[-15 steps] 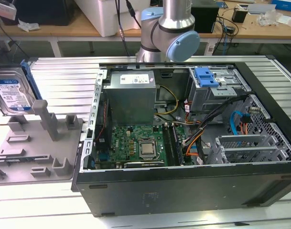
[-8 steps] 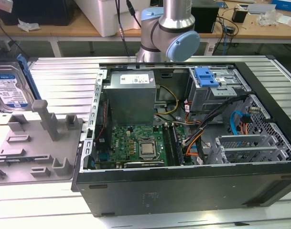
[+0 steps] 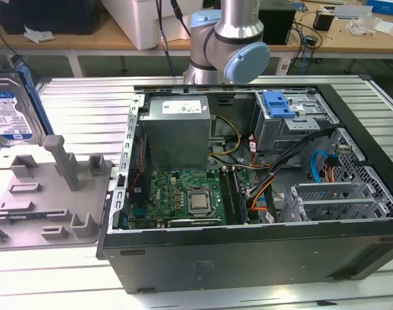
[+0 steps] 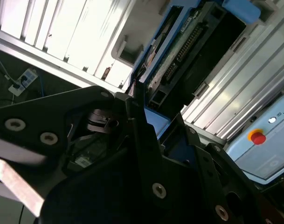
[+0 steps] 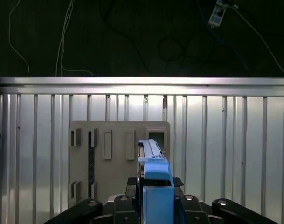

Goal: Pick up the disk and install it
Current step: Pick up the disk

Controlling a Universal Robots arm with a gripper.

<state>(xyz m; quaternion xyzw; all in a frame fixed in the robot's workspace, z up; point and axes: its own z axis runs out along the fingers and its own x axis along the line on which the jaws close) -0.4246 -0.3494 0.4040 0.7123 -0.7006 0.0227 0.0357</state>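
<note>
Claw (image 5: 155, 183): we found it closed on the disk (image 5: 153, 161), with the blue carrier gripped between its fingers.
Disk position: held on edge above the grey holder tray (image 3: 48, 187), at the exterior view's left edge. Its label faced that camera.
Tray: it lay on the slatted bench (image 3: 86, 97), just beside the open computer case (image 3: 248, 248).
Case: we noted a bare blue bracket (image 3: 278, 103) on its drive cage.
</note>
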